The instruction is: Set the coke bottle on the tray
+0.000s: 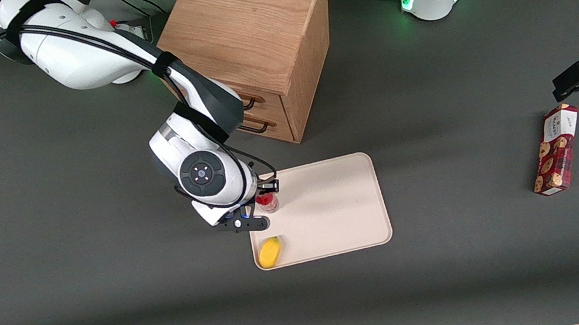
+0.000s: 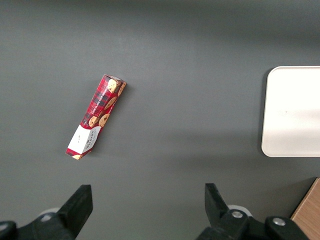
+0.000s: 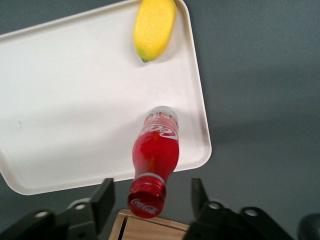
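The coke bottle stands upright on the cream-beige tray, close to the tray's rim at the working arm's end. Red cap, red label and clear base show in the right wrist view. My right gripper is over the bottle with its fingers open, one on each side of the cap, with a gap on both sides. The fingers do not touch the bottle. The tray lies under the bottle.
A yellow fruit-like object lies on the tray's corner nearest the front camera, also in the right wrist view. The wooden two-drawer cabinet stands farther from the camera than the tray. A cookie box lies toward the parked arm's end.
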Controlling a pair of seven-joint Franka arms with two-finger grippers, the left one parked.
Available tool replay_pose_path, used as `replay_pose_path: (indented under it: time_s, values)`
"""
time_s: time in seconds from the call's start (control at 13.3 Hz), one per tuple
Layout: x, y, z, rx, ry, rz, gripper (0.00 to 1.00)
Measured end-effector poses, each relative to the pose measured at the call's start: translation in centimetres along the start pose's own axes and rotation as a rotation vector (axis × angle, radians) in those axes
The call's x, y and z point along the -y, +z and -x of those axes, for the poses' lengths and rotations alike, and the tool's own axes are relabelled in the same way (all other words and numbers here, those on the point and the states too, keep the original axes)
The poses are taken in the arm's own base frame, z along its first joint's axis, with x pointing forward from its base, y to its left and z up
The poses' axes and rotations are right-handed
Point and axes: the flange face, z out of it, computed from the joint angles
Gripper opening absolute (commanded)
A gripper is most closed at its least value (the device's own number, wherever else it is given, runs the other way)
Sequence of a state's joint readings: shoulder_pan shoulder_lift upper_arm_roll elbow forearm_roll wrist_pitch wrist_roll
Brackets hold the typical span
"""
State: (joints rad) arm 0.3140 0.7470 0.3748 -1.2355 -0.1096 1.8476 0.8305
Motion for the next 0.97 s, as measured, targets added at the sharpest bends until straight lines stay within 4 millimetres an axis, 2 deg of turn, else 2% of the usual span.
replay_pose_path:
  time_s: [0.07,0.15,0.3,0.38,0.53,0.67,0.82,0.97]
  values:
    - [-0.1,-1.1,0.3,-0.021,-0.008,-0.003,1.0]
    - [-0.5,-3.1,0.6,-0.053,-0.025,-0.01,1.0]
    - [-2.9,-8.9,1.2,-0.137,-0.056,-0.009,1.0]
    - [-4.9,-11.8,1.7,-0.173,-0.06,0.001,1.0]
    - [-10.5,-16.2,2.3,-0.2,-0.078,0.034,1.0]
    - [-18.0,-19.4,2.1,-0.181,-0.095,0.048,1.0]
    - [-25.8,-22.0,1.7,-0.178,-0.084,0.047,1.0]
    - [-32.6,-23.8,2.1,-0.193,-0.059,0.046,1.0]
